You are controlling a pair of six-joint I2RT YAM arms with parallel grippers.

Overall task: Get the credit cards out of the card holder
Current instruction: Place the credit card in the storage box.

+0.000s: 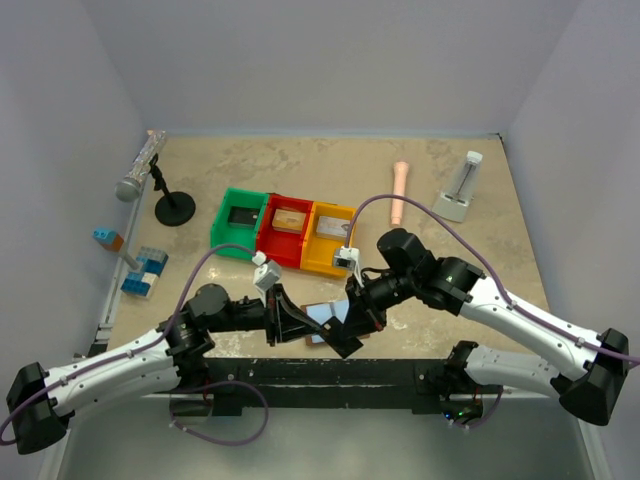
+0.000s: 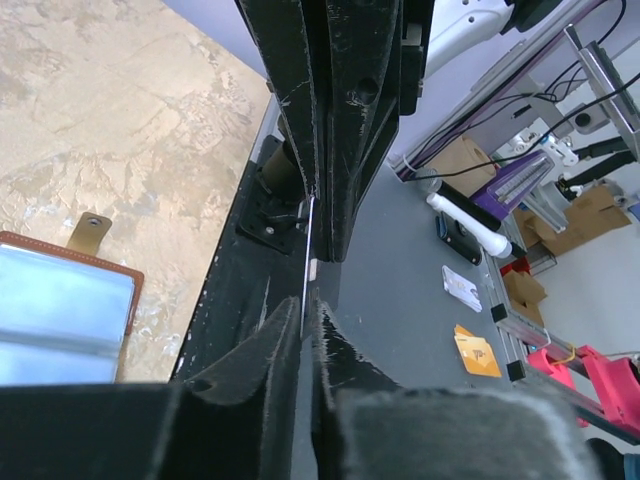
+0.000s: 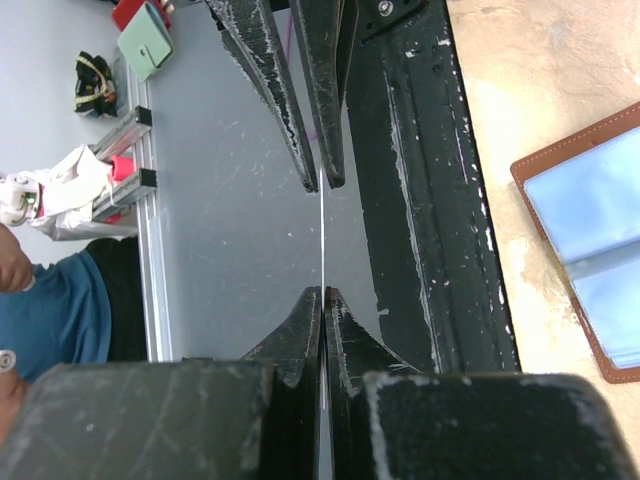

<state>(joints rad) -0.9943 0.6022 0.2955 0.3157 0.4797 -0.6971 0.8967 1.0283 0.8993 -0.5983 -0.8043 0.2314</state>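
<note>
Surface: beige marbled table [image 1: 450, 270] inside pale walls, with a black mounting rail [image 1: 330, 372] along its near edge.

Left gripper [image 2: 305, 330]: fingers pressed together on the thin edge of a credit card [image 3: 322, 240], which shows only as a pale line running out past the fingertips.

Right gripper [image 3: 322, 300]: fingers also pressed together on the same card, gripping it from the opposite end, so the two sets of fingertips face each other tip to tip with a short stretch of bare card between them.

Place of the pinch: held in the air over the table top, just inside the rail, above the open card holder.

Card holder [image 1: 320, 314]: lies open and flat on the table with its pale blue-grey inside facing up and a brown rim around it. No finger touches it.

Card holder from the left gripper: below the fingers, on the same side of the rail, with a small brown snap tab [image 2: 90, 232] sticking out of its edge.

Card holder from the right gripper: below the fingers, again on the same side of the rail, with a fold line crossing its inner sleeves.

From above: both gripper bodies meet over the holder and partly cover it.

Beyond the grippers: a green bin [image 1: 222, 235], a red bin [image 1: 280, 250] and a yellow bin [image 1: 322, 262] sit in a touching row, farther out than the holder.
</note>
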